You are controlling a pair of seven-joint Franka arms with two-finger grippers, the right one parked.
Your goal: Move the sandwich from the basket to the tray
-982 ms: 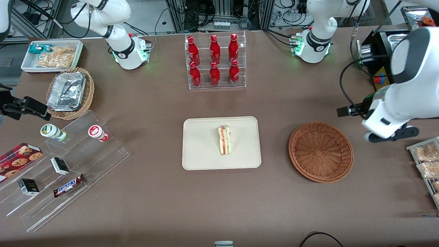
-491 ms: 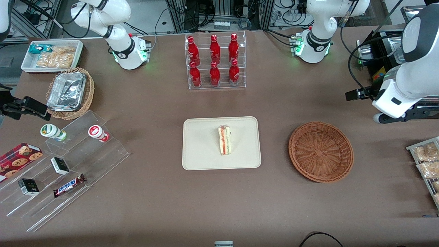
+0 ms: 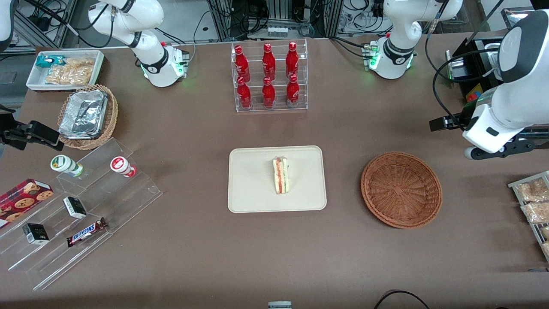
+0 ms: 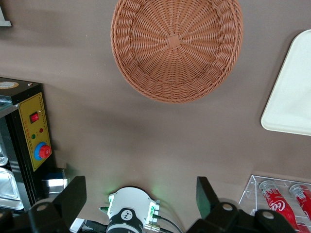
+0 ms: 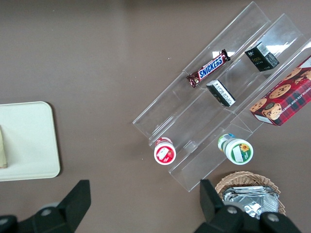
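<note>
The sandwich (image 3: 281, 176), a pale wedge with red and green filling, lies on the cream tray (image 3: 248, 193) in the middle of the table. The reddish-brown wicker basket (image 3: 401, 189) stands beside the tray, toward the working arm's end, with nothing in it. My left gripper (image 3: 499, 150) hangs above the table by that end, a little farther from the front camera than the basket. The left wrist view shows its fingers (image 4: 73, 194) wide apart and empty, with the basket (image 4: 177, 43) and a corner of the tray (image 4: 291, 97) below.
A clear rack of red bottles (image 3: 269, 77) stands farther back than the tray. Toward the parked arm's end are stepped acrylic shelves with snacks (image 3: 77, 214), a tan basket of foil containers (image 3: 88, 116) and a white bin (image 3: 64, 68). Bagged snacks (image 3: 534, 201) and a control box (image 4: 36, 141) are near my arm.
My left arm moved away from the front camera and up, then eased back slightly nearer. The sandwich, the tray and the basket have not moved.
</note>
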